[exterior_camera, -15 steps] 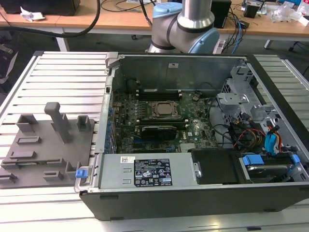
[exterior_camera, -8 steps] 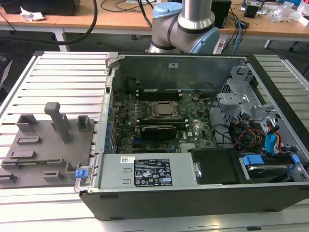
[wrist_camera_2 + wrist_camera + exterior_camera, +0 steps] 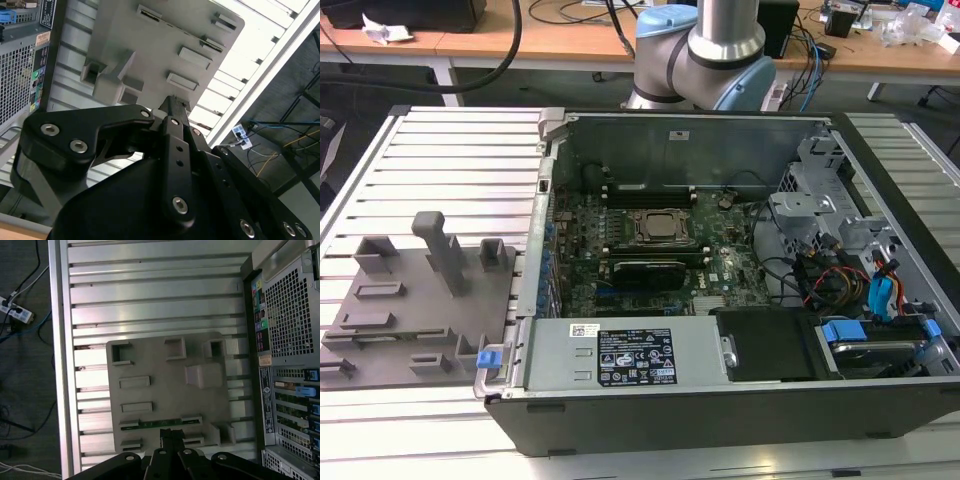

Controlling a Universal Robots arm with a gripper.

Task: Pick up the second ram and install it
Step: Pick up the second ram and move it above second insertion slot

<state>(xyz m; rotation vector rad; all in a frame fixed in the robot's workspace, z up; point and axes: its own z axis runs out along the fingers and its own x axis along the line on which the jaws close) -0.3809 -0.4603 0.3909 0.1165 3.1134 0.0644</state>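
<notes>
At the exterior view's left, a grey tray (image 3: 410, 310) sits on the slatted table (image 3: 450, 160). In the first wrist view the ram (image 3: 155, 424) lies in a tray slot between two end holders. The gripper (image 3: 171, 432) hangs above, in line with it, with jaws pressed together on nothing. The risk, as I judge it, is that tips coming down closed would strike the stick, and an off-centre pinch could cock it in the slot. To the right, the open case (image 3: 720, 420) holds the board, with the socket (image 3: 658, 226) beside black slots (image 3: 645, 187). Loose cables (image 3: 770, 270) nearby could snag.
</notes>
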